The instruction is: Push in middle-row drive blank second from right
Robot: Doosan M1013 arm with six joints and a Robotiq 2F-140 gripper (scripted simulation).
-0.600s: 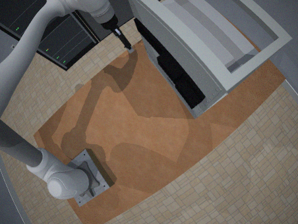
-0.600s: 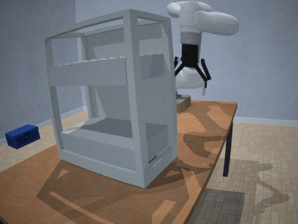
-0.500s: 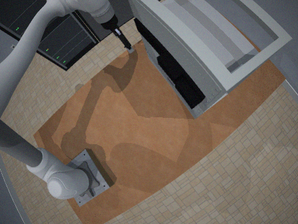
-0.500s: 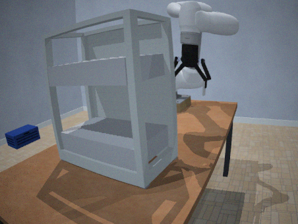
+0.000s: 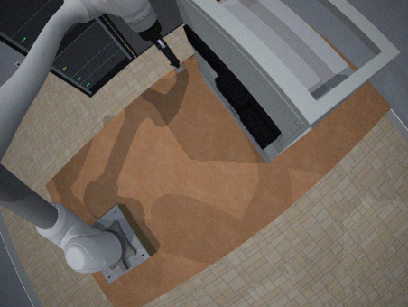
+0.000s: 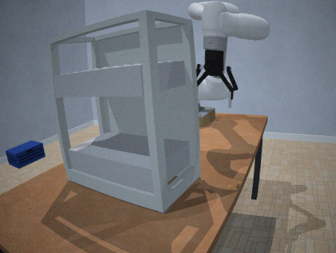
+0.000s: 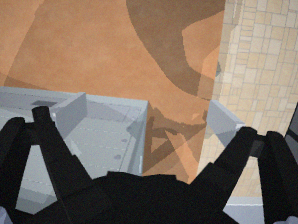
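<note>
Grey rack (image 6: 150, 111) — just one — is sitting on the table (image 6: 241, 130); one gripper (image 6: 216, 82) is hanging beside it, fingers spread wide, gripping nothing.

Open table (image 5: 194, 181) fronts the rack (image 5: 289, 131); nothing blocks its face.

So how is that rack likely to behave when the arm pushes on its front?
The rack looks tall with open sides, so a high push could probably tip it. It stands loose on the table, so it may slide. The open gripper holds nothing.
</note>
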